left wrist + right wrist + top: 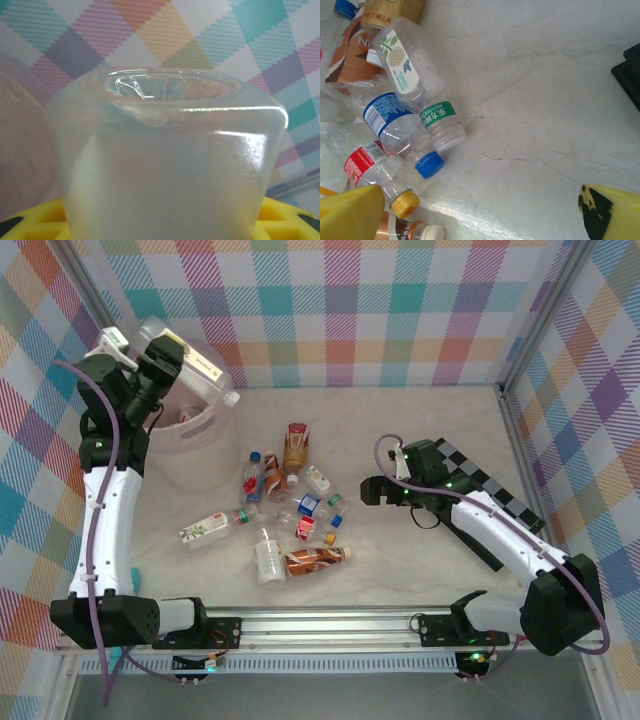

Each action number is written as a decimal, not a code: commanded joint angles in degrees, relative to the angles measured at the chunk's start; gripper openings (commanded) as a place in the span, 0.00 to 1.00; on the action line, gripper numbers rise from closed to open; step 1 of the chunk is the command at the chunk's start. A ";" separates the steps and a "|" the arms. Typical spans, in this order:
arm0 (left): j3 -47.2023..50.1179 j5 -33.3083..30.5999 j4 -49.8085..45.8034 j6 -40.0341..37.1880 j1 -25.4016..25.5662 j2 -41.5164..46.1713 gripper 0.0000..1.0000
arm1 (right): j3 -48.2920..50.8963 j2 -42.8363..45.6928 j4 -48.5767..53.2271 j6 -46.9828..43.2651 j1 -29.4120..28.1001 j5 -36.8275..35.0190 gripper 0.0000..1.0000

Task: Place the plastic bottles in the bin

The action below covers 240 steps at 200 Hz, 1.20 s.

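A clear bottle [165, 165] is held above the bin [195, 455].
It is clamped by the left fingers [35, 224], seemingly over the mouth; the right fingers [350, 210] are spread wide, empty, beside the loose bottles [290, 515].

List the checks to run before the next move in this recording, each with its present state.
1. Left gripper shut on the clear milky plastic bottle: ok; the bottle hangs in the air between its fingers.
2. That bottle over the large round pale pink translucent bin: ok, judging by the top view.
3. Bin upright: ok.
4. Room inside the bin: cannot tell; its opening is mostly hidden.
5. Right gripper open: ok; its yellow fingers stand wide apart.
6. Right gripper apart from the loose plastic bottles lying beside the bin: ok; it touches none, and many are not yet binned.
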<state>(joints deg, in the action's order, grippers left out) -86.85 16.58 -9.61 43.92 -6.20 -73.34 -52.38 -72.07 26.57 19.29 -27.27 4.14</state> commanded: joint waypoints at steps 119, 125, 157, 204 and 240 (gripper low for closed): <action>-10.61 -4.16 -13.55 -21.36 -7.44 -15.85 0.00 | 2.28 -0.81 -2.13 0.30 0.37 -1.69 0.98; -10.64 -3.80 -14.16 -22.51 -7.15 -16.63 0.00 | 2.28 -0.86 -2.12 0.33 0.40 -1.81 0.98; -11.53 -3.21 -17.60 -29.27 -5.09 -20.30 0.00 | 2.28 -1.53 -2.13 0.03 0.37 -2.46 0.98; -14.51 -3.40 -24.53 -37.14 -1.93 -25.82 0.00 | 2.62 -2.90 -2.20 0.47 0.33 -2.47 0.98; -12.66 -3.58 -25.20 -38.48 -1.11 -28.00 0.02 | 2.54 -1.24 -1.61 0.98 0.42 -2.60 0.98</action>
<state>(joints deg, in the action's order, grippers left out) -99.18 12.38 -31.73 8.49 -7.86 -100.31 -50.28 -74.52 25.10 19.33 -27.27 1.93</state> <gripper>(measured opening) 0.500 0.981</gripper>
